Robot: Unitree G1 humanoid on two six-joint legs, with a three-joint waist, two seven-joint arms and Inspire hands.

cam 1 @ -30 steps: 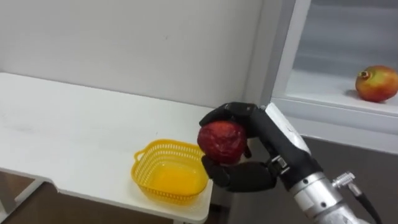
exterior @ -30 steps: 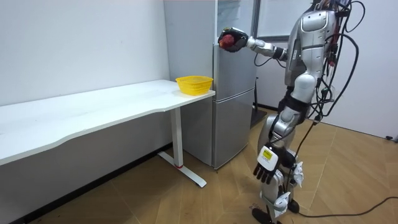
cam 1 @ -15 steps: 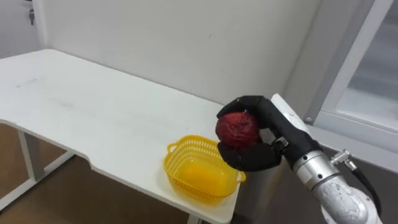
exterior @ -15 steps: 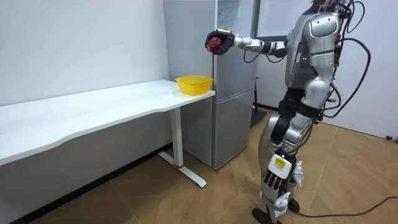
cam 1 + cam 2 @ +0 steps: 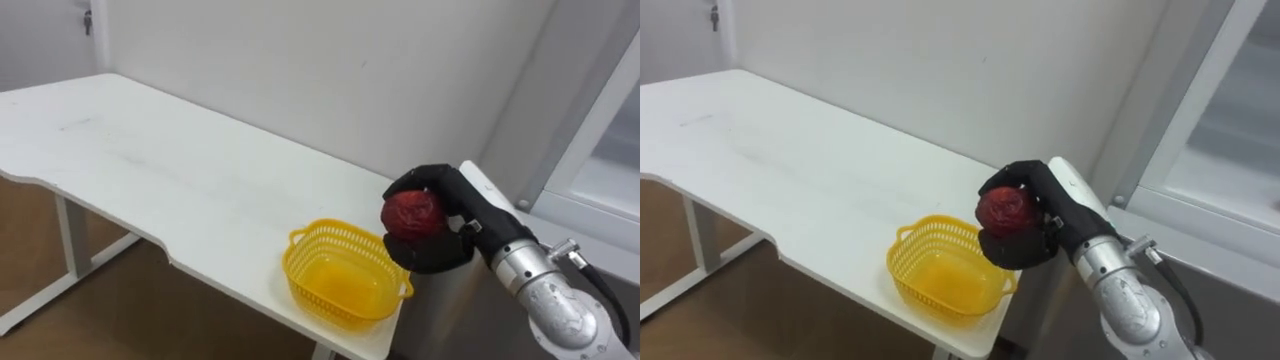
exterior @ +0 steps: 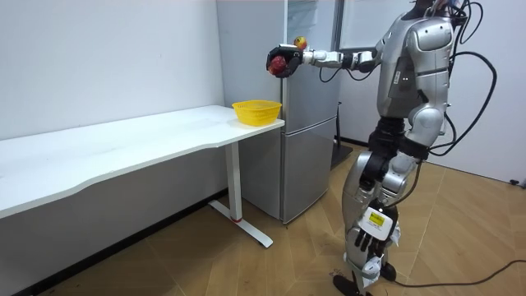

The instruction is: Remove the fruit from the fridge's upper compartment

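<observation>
Nearest us, our right hand [image 5: 445, 255] is curled tight round a dark red fruit [image 5: 412, 214], which it holds in the air above the right end of the yellow basket [image 5: 345, 232]. The fruit is out of the fridge but not yet set down.

To do this well, we judge we should bring it over the basket's middle and lower it almost to the bottom before loosening. It is round and firm-looking with a dull, slightly puckered skin, perhaps a pomegranate, so it would roll or bounce.

The basket is a shallow oval of light plastic lattice at the corner of the smooth white table [image 5: 180, 170], and easily nudged. Beyond stands the grey fridge [image 6: 308, 156]. Our left hand [image 6: 367, 234] hangs beside the leg.
</observation>
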